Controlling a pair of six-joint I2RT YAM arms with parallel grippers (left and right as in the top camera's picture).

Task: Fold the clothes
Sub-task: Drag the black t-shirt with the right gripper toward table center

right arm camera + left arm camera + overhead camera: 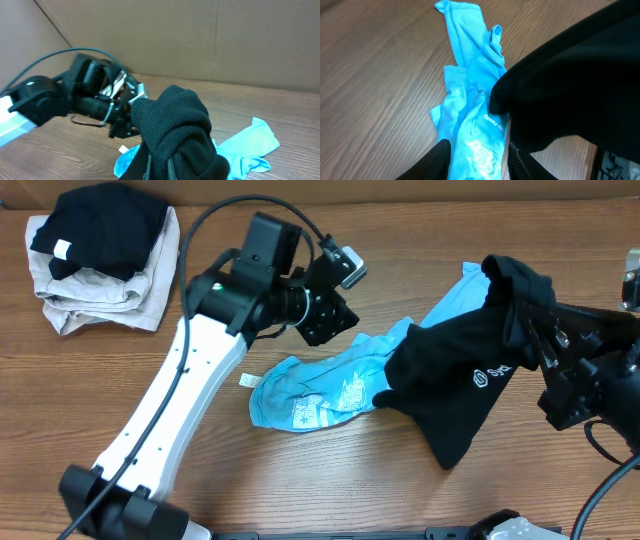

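Observation:
A crumpled light blue shirt (pixel 330 385) lies on the table's middle; it also shows in the left wrist view (pixel 470 105) and the right wrist view (pixel 250 142). A black shirt (pixel 460 380) with a white logo hangs over its right part, lifted at one end. My right gripper (pixel 530 330) is shut on the black shirt's top (pixel 172 130) and holds it above the table. My left gripper (pixel 477 160) is open above the blue shirt's left part, fingers well clear of the cloth, and holds nothing.
A stack of folded clothes, black (pixel 100 225) on beige (pixel 110 290), lies at the table's back left corner. A small white tag (pixel 248 379) lies beside the blue shirt. A cardboard wall (pixel 200 35) stands behind the table.

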